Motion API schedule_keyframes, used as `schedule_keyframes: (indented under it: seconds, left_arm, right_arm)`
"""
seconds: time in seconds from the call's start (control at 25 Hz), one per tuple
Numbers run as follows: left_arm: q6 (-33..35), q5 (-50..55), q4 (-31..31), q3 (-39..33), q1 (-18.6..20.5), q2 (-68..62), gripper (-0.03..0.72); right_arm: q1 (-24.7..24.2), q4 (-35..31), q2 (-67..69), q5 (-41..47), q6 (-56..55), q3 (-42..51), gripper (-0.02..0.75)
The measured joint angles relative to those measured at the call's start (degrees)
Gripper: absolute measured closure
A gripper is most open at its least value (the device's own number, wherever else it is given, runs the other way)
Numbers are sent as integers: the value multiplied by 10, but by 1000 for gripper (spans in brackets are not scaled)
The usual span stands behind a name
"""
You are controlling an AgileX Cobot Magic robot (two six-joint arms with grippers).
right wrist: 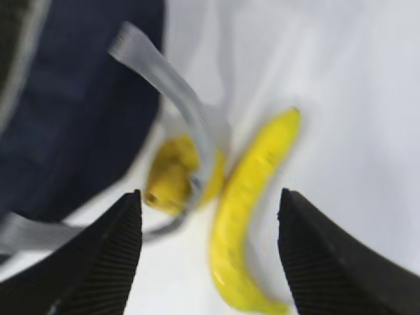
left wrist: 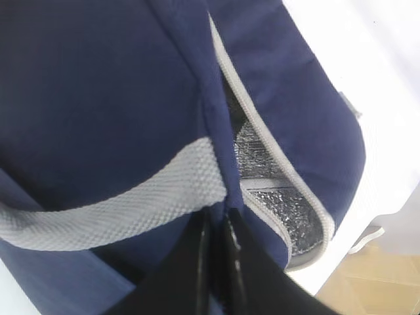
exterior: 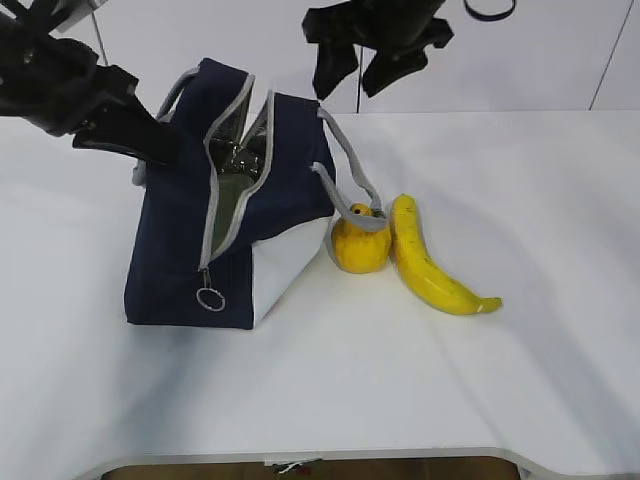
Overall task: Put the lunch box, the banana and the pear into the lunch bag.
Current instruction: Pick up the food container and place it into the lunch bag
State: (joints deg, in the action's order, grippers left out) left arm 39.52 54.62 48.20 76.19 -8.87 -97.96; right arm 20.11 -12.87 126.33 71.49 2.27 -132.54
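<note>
Your left end effector [left wrist: 216, 230] is pinched shut on the edge of the lunch bag [exterior: 175, 245], holding its mouth open, so keep that hold steady. Your right end effector [right wrist: 207, 252] is wide open, hanging above the banana [right wrist: 246, 210] and the pear [right wrist: 172, 174]. They lie on the table [exterior: 400, 380], touching each other, just beside the bag. A grey handle [right wrist: 180, 108] lies over the pear, so I think the banana is easier first. Come straight down and grab its middle. I cannot see the lunch box.

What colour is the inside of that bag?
Shiny silver, like foil. The lining of the bag shows best in the left wrist view.
</note>
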Motion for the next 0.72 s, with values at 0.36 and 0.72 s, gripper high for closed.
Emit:
schedule_keyframes:
  seconds: [0.36,0.72]
  left_arm:
    - [0,-1,-1,0,0,0,692]
    - [0,0,-1,0,0,0,693]
  right_arm:
    - [0,113,-123,1,-4,193,219]
    - [0,139,-129,0,-10,325,234]
